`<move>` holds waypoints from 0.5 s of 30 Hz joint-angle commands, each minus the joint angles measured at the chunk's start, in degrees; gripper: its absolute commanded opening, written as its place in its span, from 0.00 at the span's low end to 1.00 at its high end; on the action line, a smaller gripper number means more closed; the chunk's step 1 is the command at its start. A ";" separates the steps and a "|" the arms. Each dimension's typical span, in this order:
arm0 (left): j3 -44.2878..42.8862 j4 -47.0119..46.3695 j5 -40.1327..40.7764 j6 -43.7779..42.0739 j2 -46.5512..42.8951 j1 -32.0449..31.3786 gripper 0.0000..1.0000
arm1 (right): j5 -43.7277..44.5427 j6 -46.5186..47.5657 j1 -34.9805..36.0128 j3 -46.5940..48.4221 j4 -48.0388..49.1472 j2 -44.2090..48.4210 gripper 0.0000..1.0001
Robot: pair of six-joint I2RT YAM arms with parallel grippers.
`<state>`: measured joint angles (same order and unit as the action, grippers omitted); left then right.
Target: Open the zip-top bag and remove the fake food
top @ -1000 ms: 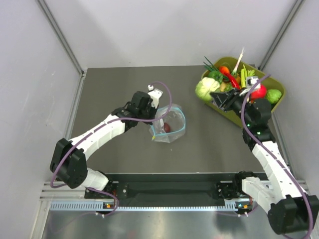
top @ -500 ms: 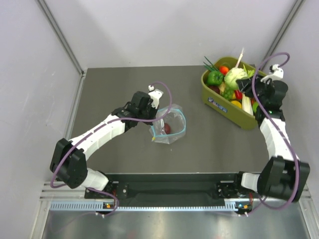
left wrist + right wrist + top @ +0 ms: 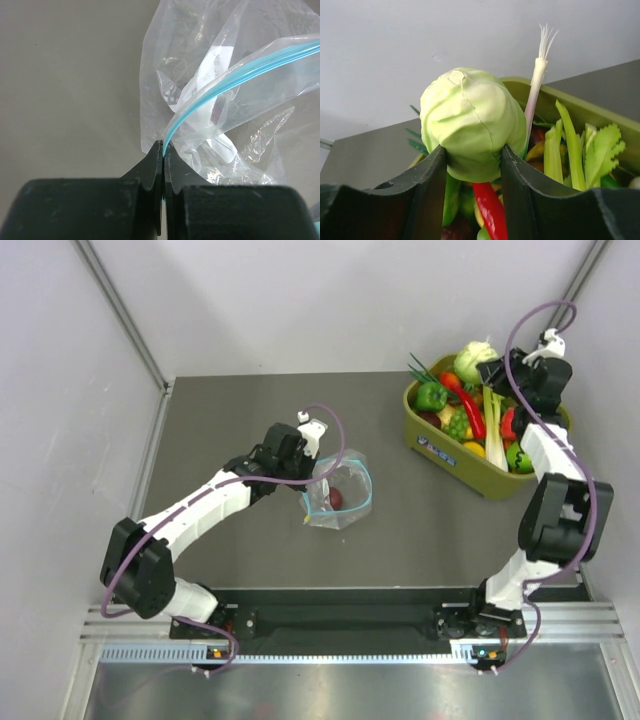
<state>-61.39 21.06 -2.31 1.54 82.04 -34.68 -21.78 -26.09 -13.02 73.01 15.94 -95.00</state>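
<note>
Centrally on the dark table (image 3: 230, 410), the zip-top bag (image 3: 341, 510) is pinched at its teal zip strip by the left pincer (image 3: 163, 148), whose jaws are closed tight on the plastic. A small dark red item (image 3: 335, 497) is seen inside the bag. At far right, a pale green cabbage (image 3: 468, 117) is clamped in the right pincer (image 3: 472, 150) above the olive-green tub (image 3: 448, 452), where a red chili (image 3: 473, 420) and a green bell pepper (image 3: 430, 395) lie among other toy produce.
</note>
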 commanded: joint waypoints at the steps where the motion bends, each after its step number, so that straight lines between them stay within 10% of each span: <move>1: -1.02 -0.76 -0.60 -0.31 -0.65 0.14 0.00 | -1.16 0.59 -0.08 7.56 1.99 -6.22 0.00; 15: -1.02 -0.67 -0.68 -0.40 -0.57 0.05 0.00 | 3.76 9.74 6.42 15.50 -15.59 -15.92 0.00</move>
<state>-61.39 21.06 -2.31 1.52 82.04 -34.68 -19.75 -18.79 -7.94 87.96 5.56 -109.80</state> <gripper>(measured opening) 0.018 0.413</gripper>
